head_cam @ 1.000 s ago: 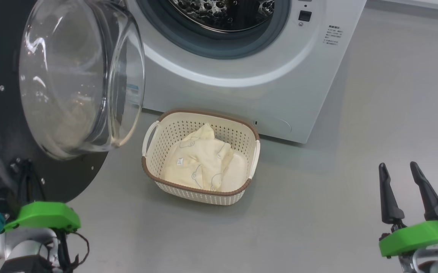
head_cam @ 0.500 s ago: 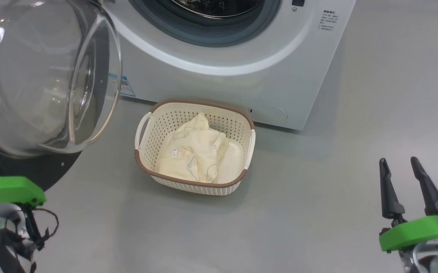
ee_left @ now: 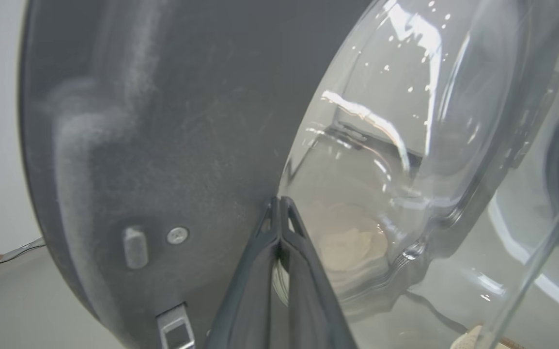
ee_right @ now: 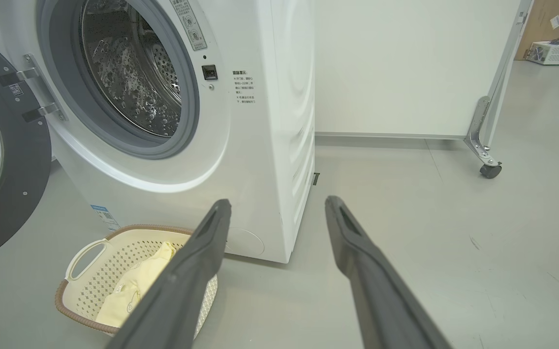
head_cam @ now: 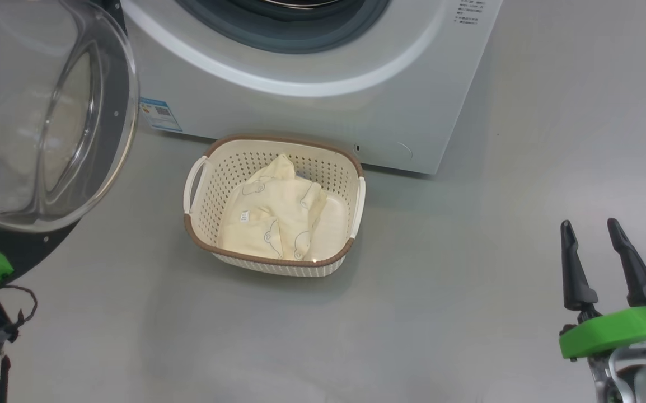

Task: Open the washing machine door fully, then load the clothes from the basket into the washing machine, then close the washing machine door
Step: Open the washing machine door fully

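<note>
the washing machine door [head_cam: 43, 112] stands wider than it does a second ago. back then its glass bowl covers the lower front corner of the washing machine [head_cam: 312, 106]. now the blue label sticker [head_cam: 158, 115] on that corner is in the clear beside the door's edge. the whole head view also slides over that second, so part of the shift is the camera's own. the uncovered sticker is what speaks for a real swing of the door. in the right wrist view the door hangs on its hinges well away from the opening, and the drum [ee_right: 129, 72] is open to reach.

the left hand [ee_left: 279, 201] is fully closed, fingers pressed together with nothing between them. its tips sit at the seam where the glass bowl meets the door's dark inner face. it looks like a push with a closed hand rather than a grip, though i cannot tell whether the tips actually touch. the right hand [head_cam: 589, 224] is spread wide and empty over the floor [head_cam: 440, 291], well apart from the basket [head_cam: 270, 262].

the basket sits on the floor just in front of the machine, with the clothes [head_cam: 272, 218] lying inside, untouched. my read is that the door-opening step is at or near its end and loading comes next. the open right hand seems the one placed to go for the clothes.
</note>
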{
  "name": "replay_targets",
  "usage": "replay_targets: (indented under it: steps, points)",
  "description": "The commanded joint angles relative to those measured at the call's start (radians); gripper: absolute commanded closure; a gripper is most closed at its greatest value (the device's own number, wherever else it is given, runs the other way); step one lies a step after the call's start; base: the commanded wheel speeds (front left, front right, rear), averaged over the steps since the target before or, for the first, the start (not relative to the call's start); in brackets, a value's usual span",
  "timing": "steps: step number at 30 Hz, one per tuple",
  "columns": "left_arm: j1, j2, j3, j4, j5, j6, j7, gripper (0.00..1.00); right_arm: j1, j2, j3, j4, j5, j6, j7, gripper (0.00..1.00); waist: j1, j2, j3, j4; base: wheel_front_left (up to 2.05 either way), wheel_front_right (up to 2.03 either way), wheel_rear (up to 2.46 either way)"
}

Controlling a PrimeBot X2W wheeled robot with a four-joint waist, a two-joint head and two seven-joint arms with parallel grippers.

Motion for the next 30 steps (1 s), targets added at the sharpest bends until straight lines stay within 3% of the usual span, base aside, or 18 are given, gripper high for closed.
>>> replay_targets:
  steps: [1,15,22,30]
  points:
    - [-0.049,0.073,0.054,-0.017,0.011,0.003,-0.007,1.0,-0.047,-0.011,0.017,-0.035,-0.004,0.004,-0.002,0.0,-0.0001,0.0,0.003,-0.002,0.0,0.0,0.0]
    - [-0.069,0.056,0.155,0.023,0.096,-0.058,-0.007,1.0,-0.05,-0.011,0.018,-0.028,-0.006,0.004,-0.001,0.0,-0.0001,0.0,-0.008,-0.016,0.0,0.0,0.0]
    - [0.028,-0.006,0.205,-0.081,0.15,-0.077,-0.007,1.0,-0.037,-0.011,0.024,-0.015,0.002,0.004,-0.005,0.0,-0.0001,0.0,-0.035,-0.022,0.0,0.0,0.0]
    - [0.167,-0.088,0.208,-0.265,0.2,-0.138,-0.007,1.0,-0.026,-0.011,0.027,-0.012,-0.001,0.004,-0.006,0.0,-0.0001,0.0,-0.064,-0.03,0.0,0.0,0.0]
